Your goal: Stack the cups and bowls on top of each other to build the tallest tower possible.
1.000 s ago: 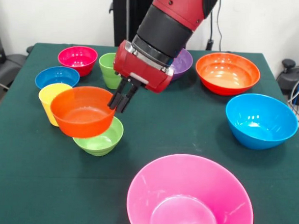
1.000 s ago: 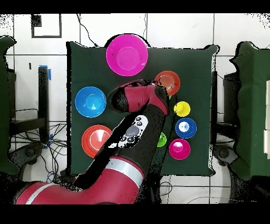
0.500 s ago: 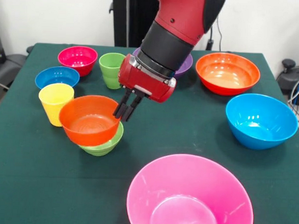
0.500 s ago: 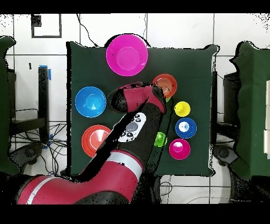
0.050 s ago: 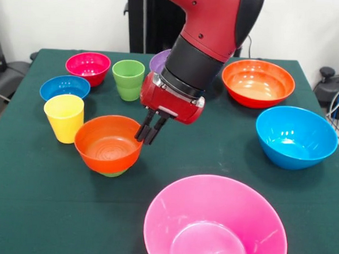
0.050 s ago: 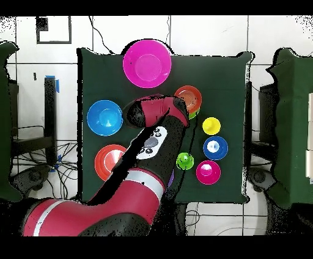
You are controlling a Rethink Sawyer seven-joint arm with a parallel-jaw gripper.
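- Orange-red bowl (image 5: 108, 144) sits nested on the small green bowl (image 5: 111, 172), left of centre
- Hand (image 5: 148, 133) pinches its right rim, fingers narrow
- Lifting away unreleased could tip the pair

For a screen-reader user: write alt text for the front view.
A red robot gripper pinches the rim of a small orange-red bowl sitting in a light green bowl on a green tablecloth. Around stand a yellow cup, a green cup and six more bowls.
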